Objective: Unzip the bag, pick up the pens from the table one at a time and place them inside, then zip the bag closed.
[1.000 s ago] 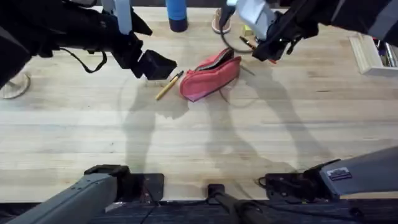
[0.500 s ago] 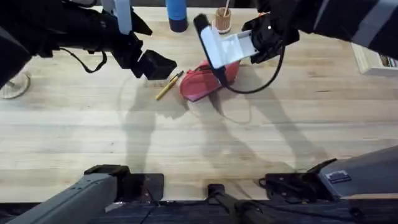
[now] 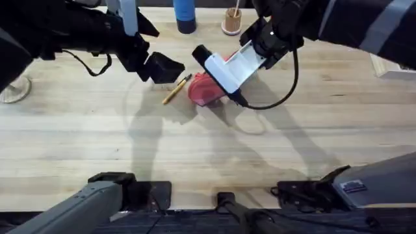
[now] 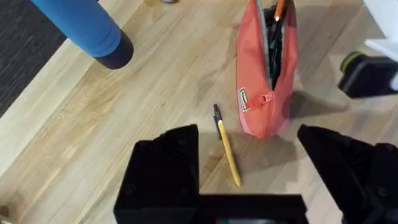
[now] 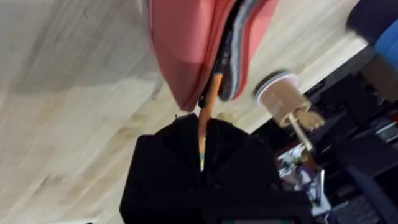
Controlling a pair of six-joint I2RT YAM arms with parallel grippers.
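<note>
Your right gripper [image 5: 202, 149] is clamped on the orange pen [image 5: 207, 112], its black fingers pinched together around the shaft, and the pen's far end pokes into the open mouth of the pink bag [image 5: 193, 43]. From overhead, the right arm reaches in from the far right corner of the table [image 3: 195, 149], and its white wrist housing hangs low over the bag [image 3: 203, 91], covering most of it. The bag lies toward the far edge, near the middle of the table's width, with its zipper parted; your left wrist camera shows the dark lining, the orange pen [image 4: 278, 9] sticking out of the opening, and the zipper pull resting at the end nearest the left arm. Your left gripper [image 4: 249, 168] hangs spread wide with nothing between its fingers, above the yellow pen [image 4: 227, 149]. That pen [image 3: 176, 89] lies flat on the wood just beside the bag, on the side toward the table's left edge, close to it but not touching, with its black tip pointing toward the far edge. A blue cylinder [image 3: 184, 14] and a small cup [image 3: 231, 21] holding a thin stick stand along the far edge behind the bag.
</note>
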